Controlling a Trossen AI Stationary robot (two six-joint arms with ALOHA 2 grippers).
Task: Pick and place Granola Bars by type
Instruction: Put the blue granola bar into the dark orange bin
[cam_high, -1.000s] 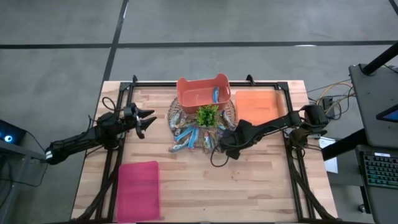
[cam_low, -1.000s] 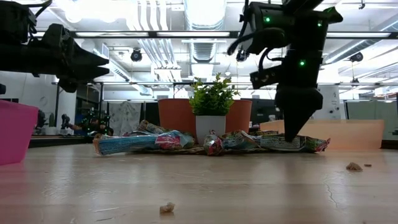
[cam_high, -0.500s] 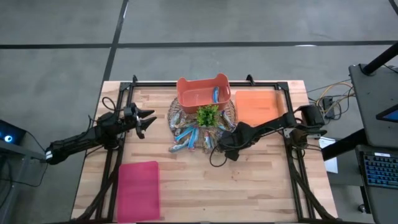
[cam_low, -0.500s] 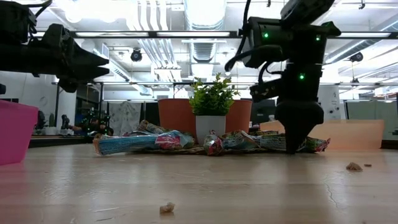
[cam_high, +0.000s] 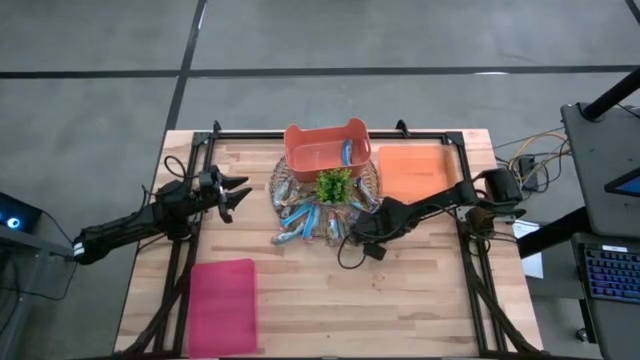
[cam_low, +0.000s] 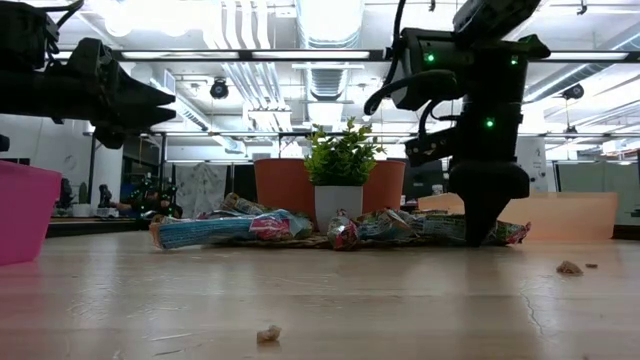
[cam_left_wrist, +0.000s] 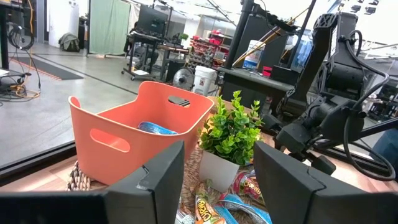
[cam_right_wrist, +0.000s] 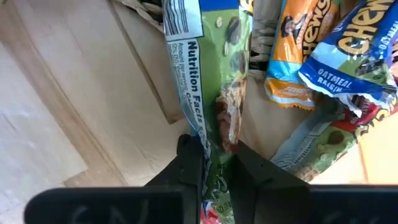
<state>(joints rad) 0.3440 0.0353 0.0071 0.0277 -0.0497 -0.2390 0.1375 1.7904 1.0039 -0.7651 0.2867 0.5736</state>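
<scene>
The Granola Bars (cam_high: 305, 218) lie heaped on a round woven mat around a small potted plant (cam_high: 334, 186); some are blue, some tan or green. One blue bar (cam_high: 347, 152) lies inside the orange bin (cam_high: 300, 152). My right gripper (cam_right_wrist: 217, 163) points down at the heap's near right edge, shut on a green-wrapped bar (cam_right_wrist: 214, 93). It also shows in the low view (cam_low: 480, 238). My left gripper (cam_high: 238, 194) hangs open above the table's left side, well clear of the heap, and its fingers frame the plant in the left wrist view. My right gripper pinches the green-wrapped bar between its two fingers (cam_right_wrist: 189, 158) near the bar's near end (cam_right_wrist: 214, 144). The fingers come from above, pointing down. The rest of the bar stretches away from the fingers, lying on the wood and the mat's edge.
An orange flat tray (cam_high: 415, 170) lies at the far right and a pink bin (cam_high: 222, 305) at the near left. Crumbs (cam_low: 268, 333) lie on the near table. Bare wood (cam_high: 400, 290) spreads along the near side. A black frame rail (cam_high: 470, 250) edges the table.
My right gripper has come down onto the heap's near right edge, its fingertips now among the bars. The left arm has kept still.
</scene>
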